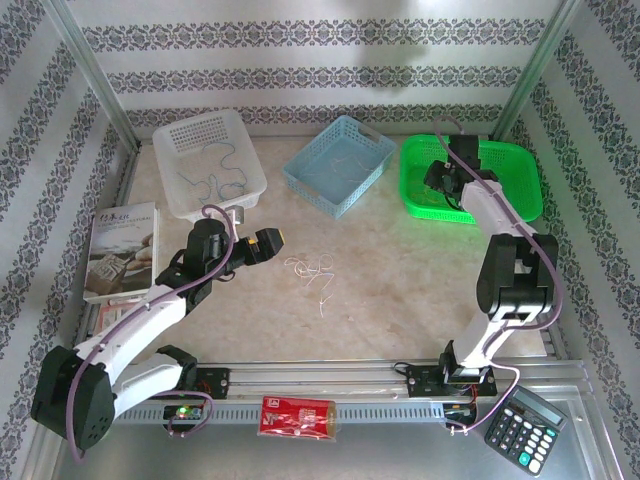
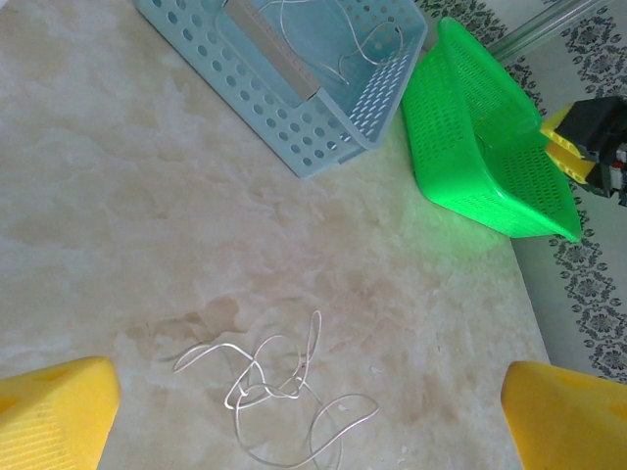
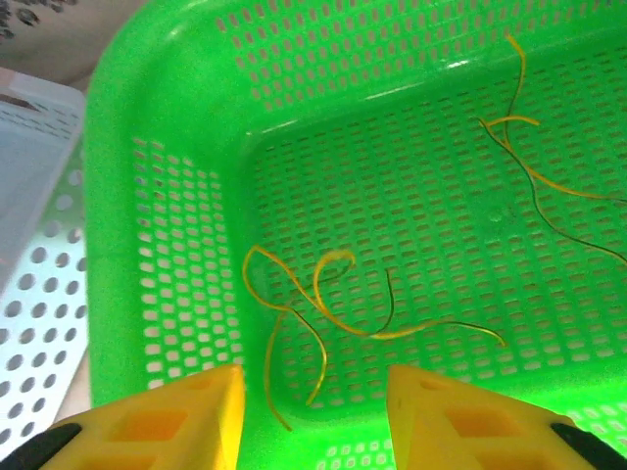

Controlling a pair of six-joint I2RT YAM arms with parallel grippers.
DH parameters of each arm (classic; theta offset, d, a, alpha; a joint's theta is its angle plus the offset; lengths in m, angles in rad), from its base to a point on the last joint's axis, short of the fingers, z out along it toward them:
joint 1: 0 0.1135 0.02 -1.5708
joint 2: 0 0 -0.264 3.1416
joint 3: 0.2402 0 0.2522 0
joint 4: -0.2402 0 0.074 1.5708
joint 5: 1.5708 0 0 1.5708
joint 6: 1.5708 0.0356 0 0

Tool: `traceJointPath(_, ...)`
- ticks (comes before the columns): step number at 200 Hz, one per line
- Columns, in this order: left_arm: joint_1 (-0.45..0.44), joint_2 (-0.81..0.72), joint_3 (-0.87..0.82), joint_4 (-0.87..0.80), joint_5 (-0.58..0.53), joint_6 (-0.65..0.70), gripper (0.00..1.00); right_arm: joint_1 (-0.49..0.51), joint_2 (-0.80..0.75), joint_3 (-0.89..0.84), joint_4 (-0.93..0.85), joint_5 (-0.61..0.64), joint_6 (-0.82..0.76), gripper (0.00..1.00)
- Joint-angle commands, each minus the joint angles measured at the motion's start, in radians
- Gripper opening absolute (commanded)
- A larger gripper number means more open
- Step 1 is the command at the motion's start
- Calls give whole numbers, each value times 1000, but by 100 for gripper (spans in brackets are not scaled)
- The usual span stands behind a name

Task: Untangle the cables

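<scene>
The pale cables (image 2: 274, 387) lie tangled on the surface (image 2: 118, 196) just ahead of the left claw (image 2: 313, 426), whose fingers stand fully apart, holding nothing, with bare room on every side; yellow-green cables (image 3: 333, 294) lie under the right claw (image 3: 313, 411), part open and empty, close to the green basket (image 3: 167, 127) wall.

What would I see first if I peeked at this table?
The bright green basket at the far right, with curly yellow-green wires lying inside, under the open right pincer. Next, the small tangle of pale wires in the middle of the table, with the left pincer spread wide above it.
</scene>
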Motion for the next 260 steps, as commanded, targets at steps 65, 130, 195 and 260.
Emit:
traceJointPath(65, 0, 18, 65, -20, -50, 69, 100, 65, -284, -157, 33, -111, 10, 46)
traceJointPath(130, 0, 14, 42, -15, -122, 30, 100, 273, -475, -375, 25, -183, 36, 49)
traceJointPath(195, 0, 15, 28, -44, -151, -12, 100, 743, -487, -583, 35, -65, 170, 50)
traceJointPath(260, 1, 15, 15, -14, -143, -19, 100, 1046, -316, -585, 43, 52, 331, 51)
